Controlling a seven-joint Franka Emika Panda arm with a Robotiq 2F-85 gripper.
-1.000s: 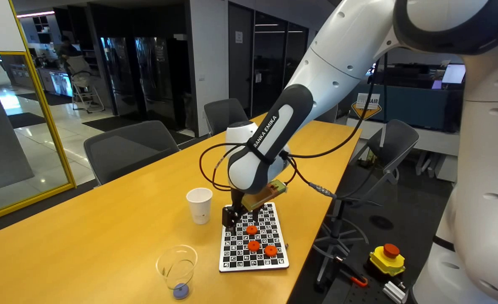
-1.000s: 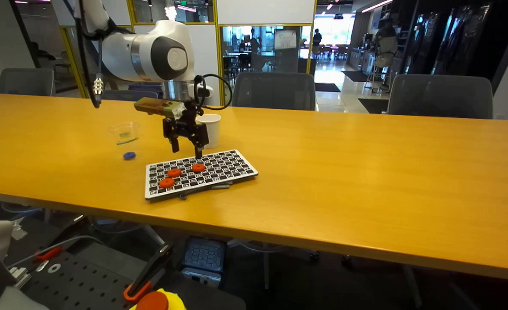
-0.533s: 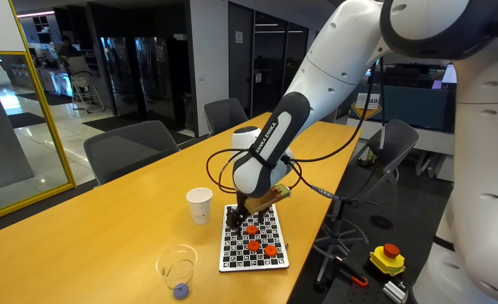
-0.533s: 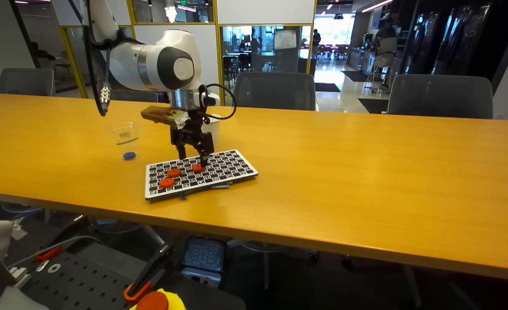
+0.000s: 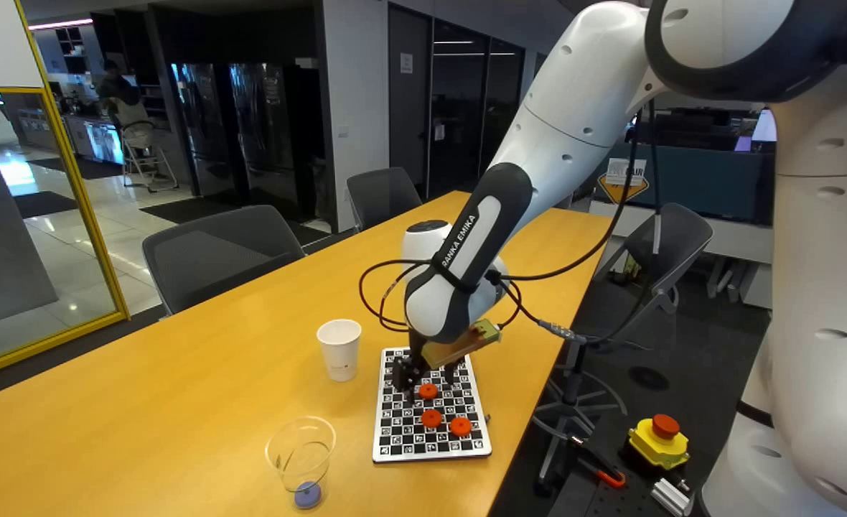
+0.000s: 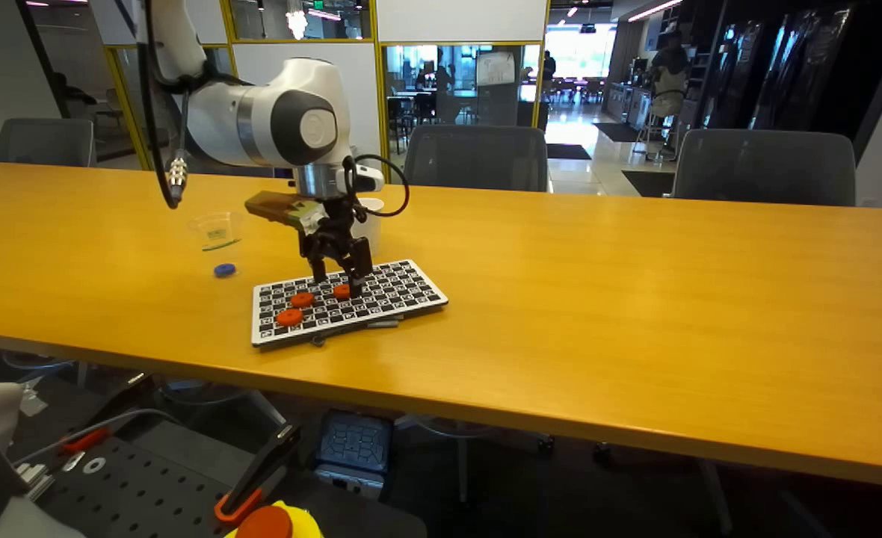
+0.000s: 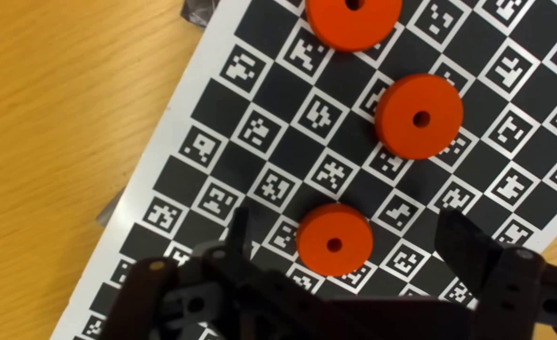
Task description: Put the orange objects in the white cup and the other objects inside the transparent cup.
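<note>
As I hold the hand (image 7: 344, 224) low over the ChArUco board (image 5: 395, 431), its fingers (image 7: 460, 248) stand wide in my wrist view, with the nearest orange disc (image 7: 328, 231) between them and touching neither. Two further orange discs (image 7: 408, 113) lie on the same board; near it, on the surface (image 5: 201, 402), stand a white paper cup (image 5: 340, 355) and a transparent plastic cup (image 5: 296, 459) with a blue disc (image 5: 308, 495) at its bottom.

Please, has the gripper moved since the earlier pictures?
Yes. In an exterior view, against the unmoved board, the gripper has moved down and rightward in the picture.
</note>
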